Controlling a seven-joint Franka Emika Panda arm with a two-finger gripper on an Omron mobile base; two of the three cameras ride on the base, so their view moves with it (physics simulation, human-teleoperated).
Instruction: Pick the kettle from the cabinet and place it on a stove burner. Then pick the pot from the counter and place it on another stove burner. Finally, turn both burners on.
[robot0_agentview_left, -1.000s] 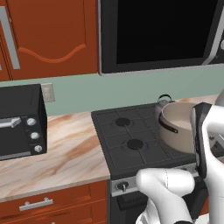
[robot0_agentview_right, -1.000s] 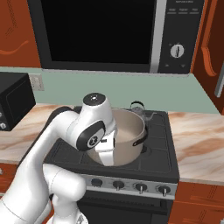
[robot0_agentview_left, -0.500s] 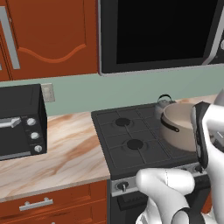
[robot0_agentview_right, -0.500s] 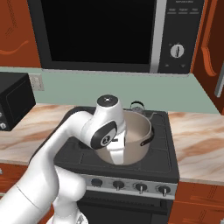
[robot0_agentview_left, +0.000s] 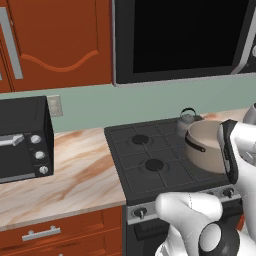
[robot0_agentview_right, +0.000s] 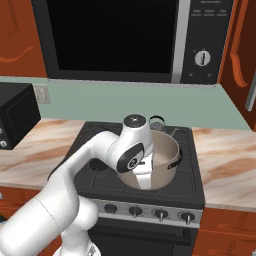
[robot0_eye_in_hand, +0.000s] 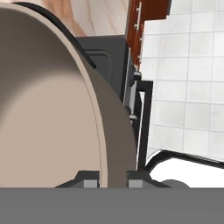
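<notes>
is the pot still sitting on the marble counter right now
No, the pot is over the right side of the black cooktop, in front of the kettle, with the pincer closed on its rim.

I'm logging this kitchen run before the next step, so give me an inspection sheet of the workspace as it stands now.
Surface: black cooktop with grates, set in the marble counter; knobs along its silver front.
Job's things: pot over the cooktop's right front area; kettle behind it at the right rear. Left burners bare.
Clutter: black toaster oven on the counter at left.
Grippers: gripper shut on the pot's rim, one finger inside the wall, one outside.
Cables: nothing seen.
Surroundings: microwave above the stove, reddish-brown cabinet, wall outlet, drawers below the counter.
</notes>
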